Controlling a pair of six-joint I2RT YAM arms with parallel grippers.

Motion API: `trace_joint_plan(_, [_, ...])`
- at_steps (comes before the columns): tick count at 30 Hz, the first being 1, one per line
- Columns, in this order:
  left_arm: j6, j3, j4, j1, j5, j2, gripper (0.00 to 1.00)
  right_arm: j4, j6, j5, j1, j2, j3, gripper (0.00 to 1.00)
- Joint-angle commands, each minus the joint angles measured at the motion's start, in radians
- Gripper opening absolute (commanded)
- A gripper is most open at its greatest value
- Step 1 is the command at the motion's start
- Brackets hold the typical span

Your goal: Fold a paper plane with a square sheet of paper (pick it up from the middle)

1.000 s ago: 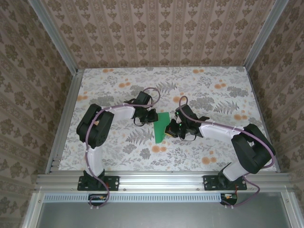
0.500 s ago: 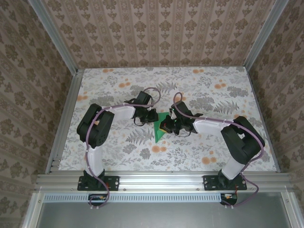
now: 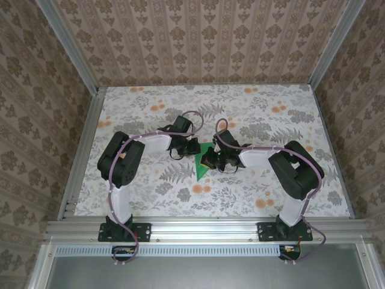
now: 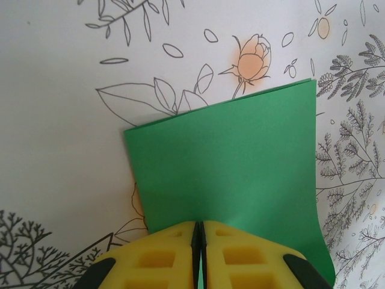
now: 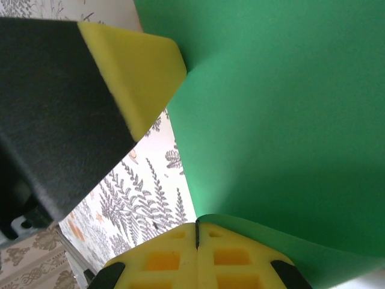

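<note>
On either side of the sheet of paper [image 3: 201,169], left gripper [image 4: 199,226] and right gripper [image 5: 197,227] are pinching it, fingers closed.

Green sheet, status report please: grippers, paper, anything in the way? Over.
Left gripper shut on green sheet. Right gripper shut on it too. Sheet curled between them, no plane yet. Nothing blocking.

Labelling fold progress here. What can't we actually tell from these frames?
- Top view: sheet of paper mostly covered by left gripper and right gripper; creases too small.
- Left wrist: its near edge hidden behind the pads.
- Right wrist: sheet runs off frame top and right; shape unclear.
</note>
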Motion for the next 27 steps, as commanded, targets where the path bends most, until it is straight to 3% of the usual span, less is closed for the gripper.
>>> trace_joint_plan(1, [0.020,0.002,-0.056,-0.015,0.000,0.055,0.13,0.031,-0.023,0.012,-0.006,0.027,0.030,0.00])
trace_joint_plan(16, [0.025,0.009,-0.060,-0.015,0.005,0.062,0.13,0.020,-0.049,0.007,-0.007,0.076,0.059,0.00])
trace_joint_plan(27, [0.028,0.009,-0.060,-0.016,0.008,0.062,0.13,-0.081,-0.098,0.034,-0.007,0.059,0.073,0.00])
